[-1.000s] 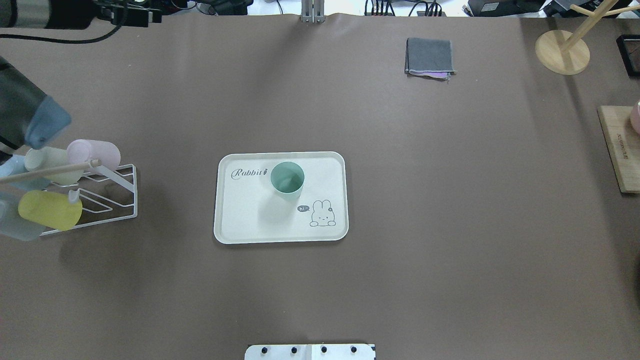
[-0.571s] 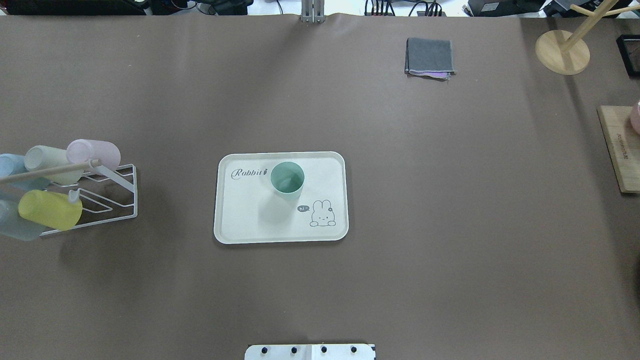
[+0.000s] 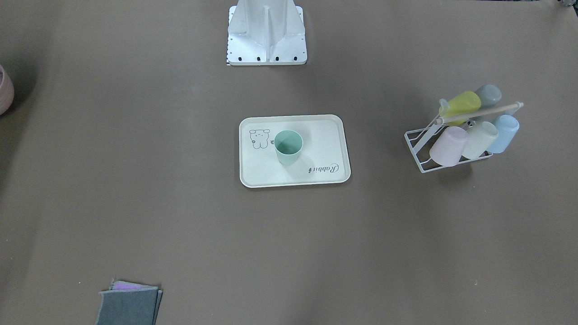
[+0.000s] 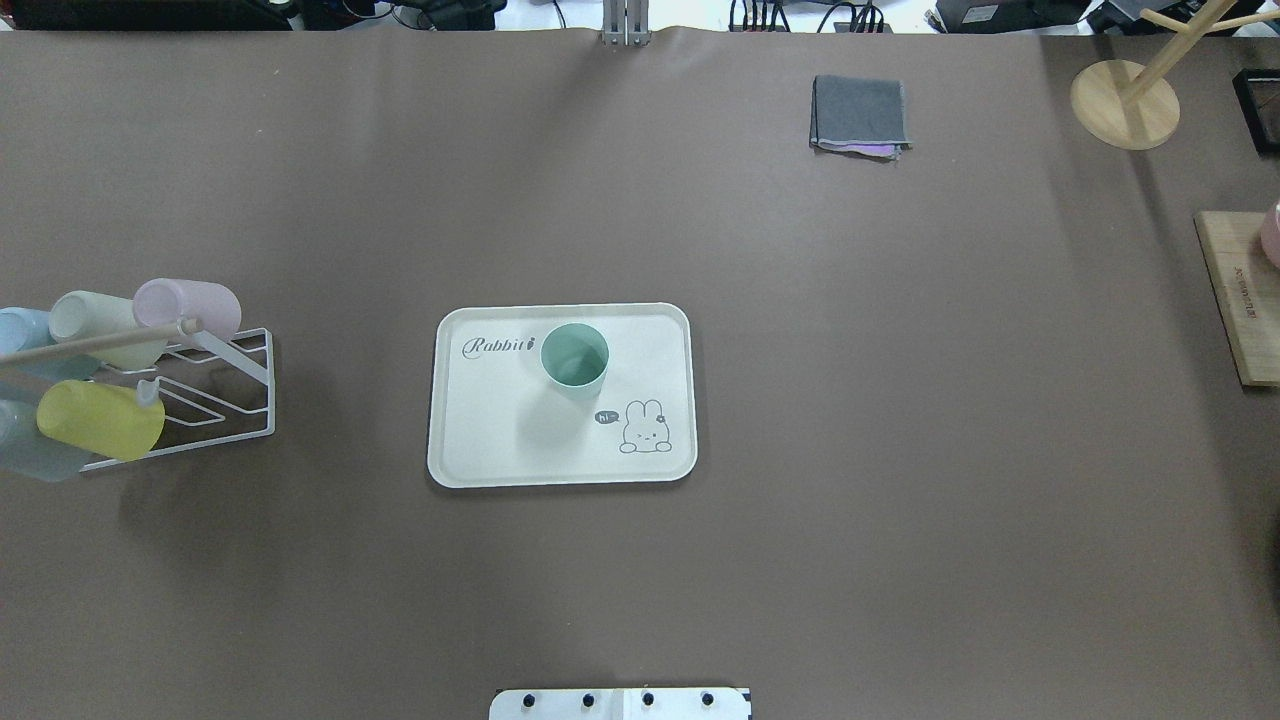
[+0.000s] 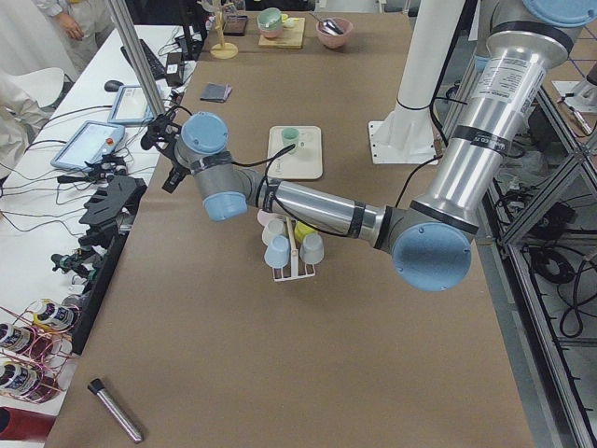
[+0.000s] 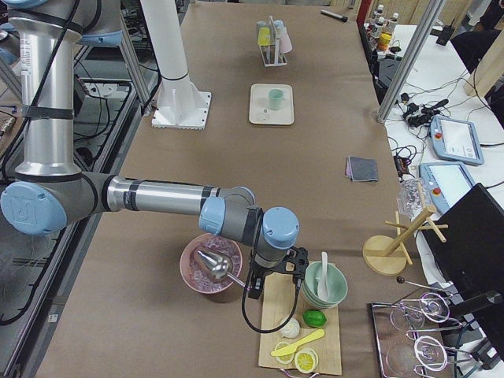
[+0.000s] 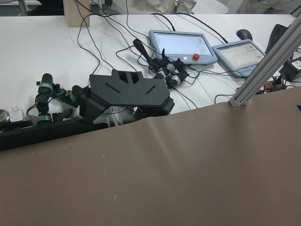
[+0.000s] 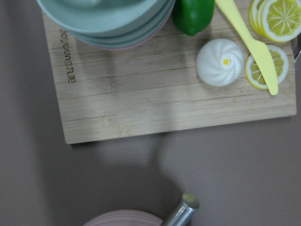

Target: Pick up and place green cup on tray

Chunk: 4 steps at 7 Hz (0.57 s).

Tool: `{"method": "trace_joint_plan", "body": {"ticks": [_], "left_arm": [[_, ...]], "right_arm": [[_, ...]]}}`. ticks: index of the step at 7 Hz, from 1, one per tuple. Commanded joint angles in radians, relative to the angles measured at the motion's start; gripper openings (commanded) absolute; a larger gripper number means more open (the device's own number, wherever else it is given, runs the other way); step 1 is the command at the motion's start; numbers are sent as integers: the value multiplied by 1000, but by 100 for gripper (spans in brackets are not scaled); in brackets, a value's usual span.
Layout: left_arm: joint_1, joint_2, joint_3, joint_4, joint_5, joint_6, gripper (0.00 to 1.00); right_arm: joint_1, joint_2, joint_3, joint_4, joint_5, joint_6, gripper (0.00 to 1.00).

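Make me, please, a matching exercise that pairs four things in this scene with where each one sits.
Things
1. small mint-green plastic cup
2. yellow-green plastic cup
3. folded grey cloth
4. yellow plastic knife

Places
A. lying on the bamboo cutting board, across a lemon slice
B. standing upright on the cream rectangular tray
C. flat on the brown table covering, well apart from the tray
D. hung on the white wire rack

Pairs: 1-B, 2-D, 3-C, 4-A
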Motion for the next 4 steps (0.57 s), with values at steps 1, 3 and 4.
{"method": "trace_joint_plan", "body": {"ticks": [1, 3, 4], "left_arm": [[-43, 68, 4, 12, -12, 8, 96], [-79, 125, -3, 114, -51, 114, 95], [-122, 127, -5, 208, -61, 207, 95]], "right_arm": [[0, -2, 0, 0, 1, -1, 100], [0, -3, 0, 0, 3, -1, 100], [0, -3, 0, 0, 3, -1, 100]]}}
